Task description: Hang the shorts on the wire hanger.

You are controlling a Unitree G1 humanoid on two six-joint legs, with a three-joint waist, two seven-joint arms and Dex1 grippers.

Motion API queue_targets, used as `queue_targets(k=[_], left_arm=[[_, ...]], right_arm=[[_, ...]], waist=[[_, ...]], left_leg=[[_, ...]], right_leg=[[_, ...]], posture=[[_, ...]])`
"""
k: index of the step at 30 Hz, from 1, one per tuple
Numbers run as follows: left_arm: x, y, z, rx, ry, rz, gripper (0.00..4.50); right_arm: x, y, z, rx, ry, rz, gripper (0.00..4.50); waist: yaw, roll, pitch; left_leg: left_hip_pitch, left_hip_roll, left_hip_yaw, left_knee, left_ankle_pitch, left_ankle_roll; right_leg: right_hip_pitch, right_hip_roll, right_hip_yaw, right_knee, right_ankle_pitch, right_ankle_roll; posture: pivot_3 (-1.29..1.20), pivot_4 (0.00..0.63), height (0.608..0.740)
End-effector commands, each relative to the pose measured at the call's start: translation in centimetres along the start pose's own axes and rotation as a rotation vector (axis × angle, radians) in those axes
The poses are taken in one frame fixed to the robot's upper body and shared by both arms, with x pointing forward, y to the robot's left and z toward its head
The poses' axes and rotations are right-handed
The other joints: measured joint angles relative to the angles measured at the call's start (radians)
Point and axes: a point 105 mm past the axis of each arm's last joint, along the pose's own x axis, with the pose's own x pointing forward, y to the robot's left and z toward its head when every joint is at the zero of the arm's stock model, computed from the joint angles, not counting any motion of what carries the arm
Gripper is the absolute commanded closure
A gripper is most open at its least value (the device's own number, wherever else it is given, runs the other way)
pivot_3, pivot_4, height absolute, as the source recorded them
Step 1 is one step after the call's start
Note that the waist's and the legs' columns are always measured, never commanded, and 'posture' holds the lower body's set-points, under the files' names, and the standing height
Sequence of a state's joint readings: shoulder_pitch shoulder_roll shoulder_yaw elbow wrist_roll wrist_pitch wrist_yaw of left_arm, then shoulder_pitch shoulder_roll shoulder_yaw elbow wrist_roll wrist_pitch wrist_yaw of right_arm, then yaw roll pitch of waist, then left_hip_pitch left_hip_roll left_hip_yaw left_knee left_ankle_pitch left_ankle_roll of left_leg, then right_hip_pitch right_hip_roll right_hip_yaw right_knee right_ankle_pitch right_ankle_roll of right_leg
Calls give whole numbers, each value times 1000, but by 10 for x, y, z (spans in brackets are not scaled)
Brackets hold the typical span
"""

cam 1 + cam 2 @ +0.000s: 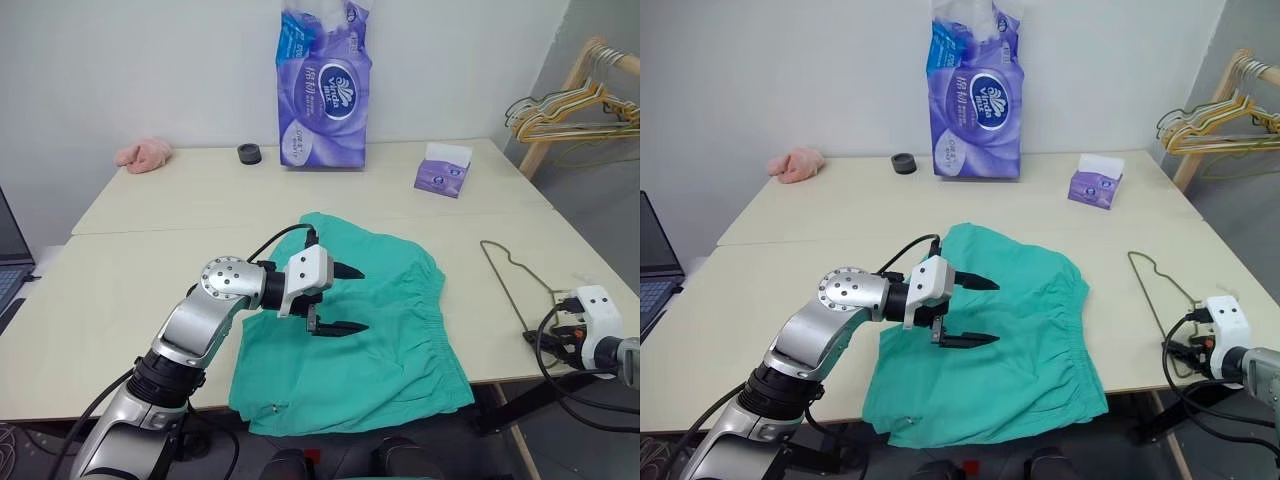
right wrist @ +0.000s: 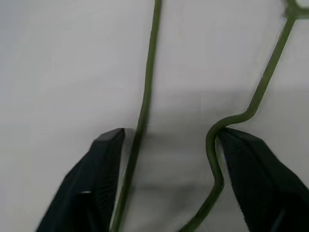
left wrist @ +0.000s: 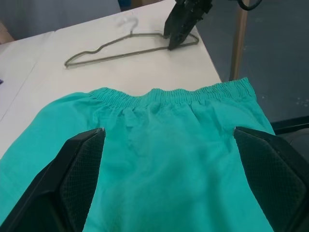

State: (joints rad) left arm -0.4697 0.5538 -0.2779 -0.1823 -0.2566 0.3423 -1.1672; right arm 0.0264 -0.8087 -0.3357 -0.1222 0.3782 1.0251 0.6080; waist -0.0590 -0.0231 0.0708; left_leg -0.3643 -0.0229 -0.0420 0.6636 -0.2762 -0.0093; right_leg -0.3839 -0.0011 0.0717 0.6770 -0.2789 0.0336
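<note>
While nothing is yet gripped, reads as the pick-up step for the wire hanger [image 1: 512, 276], with hanging not yet begun. From the head views: shorts [image 1: 372, 330] spread flat on the near part of the surface [image 1: 130, 280], the whole near side drooping over the front edge; left tool [image 1: 340, 299] hovering above the cloth with both fingers wide apart and empty; hanger lying flat well to the right of the shorts, near the surface's right edge, with the right tool [image 1: 560, 340] low at its near end. From the left wrist view: gathered waistband facing the hanger, bare surface between them, and the right tool's dark fingers down on the hanger's far end. From the right wrist view: fingers [image 2: 104, 179] parted, straddling two runs of the thin wire, one just inside each pad, not pinching. Next, probably: close on the wire and lift cleanly; thin wire lying flat could slip from between the pads.
</note>
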Motion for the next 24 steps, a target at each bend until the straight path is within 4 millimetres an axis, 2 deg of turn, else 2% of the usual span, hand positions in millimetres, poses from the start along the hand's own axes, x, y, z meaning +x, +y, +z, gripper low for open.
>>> queue_targets(k=[1,7,12,16,19,24], left_arm=[[0,2,11,47,-11,-1,0],[1,0,10,44,-9,-11,0],[0,-2,8,39,-7,-6,0],[1,-4,8,39,-8,-14,0],[4,-5,8,44,-12,-25,0],[6,-3,9,50,-13,-31,0]], right_arm=[[-3,0,4,-22,-5,16,25],[-10,-19,14,-16,-36,-60,25],[-25,-23,19,39,-107,-91,25],[-28,-27,2,86,-81,-156,25],[-25,-21,-12,86,-31,-141,25],[-18,-17,-17,92,-7,-122,25]], waist=[[0,0,0],[0,0,0],[1,1,1],[1,1,1],[0,2,2],[-2,2,2]], left_leg=[[0,0,0,0,0,0],[0,0,1,0,0,0],[0,0,1,0,0,0],[0,0,0,0,0,0],[0,0,0,-1,0,0],[0,0,1,0,0,0]], right_leg=[[0,0,0,0,0,0],[0,0,0,-1,0,0],[0,0,0,-1,0,0],[0,0,0,-1,0,0],[0,0,0,-1,0,0],[0,0,1,-1,0,0]], posture=[[-99,43,740],[-97,45,740],[-86,44,740],[-95,47,740],[-104,48,740],[-108,48,740]])
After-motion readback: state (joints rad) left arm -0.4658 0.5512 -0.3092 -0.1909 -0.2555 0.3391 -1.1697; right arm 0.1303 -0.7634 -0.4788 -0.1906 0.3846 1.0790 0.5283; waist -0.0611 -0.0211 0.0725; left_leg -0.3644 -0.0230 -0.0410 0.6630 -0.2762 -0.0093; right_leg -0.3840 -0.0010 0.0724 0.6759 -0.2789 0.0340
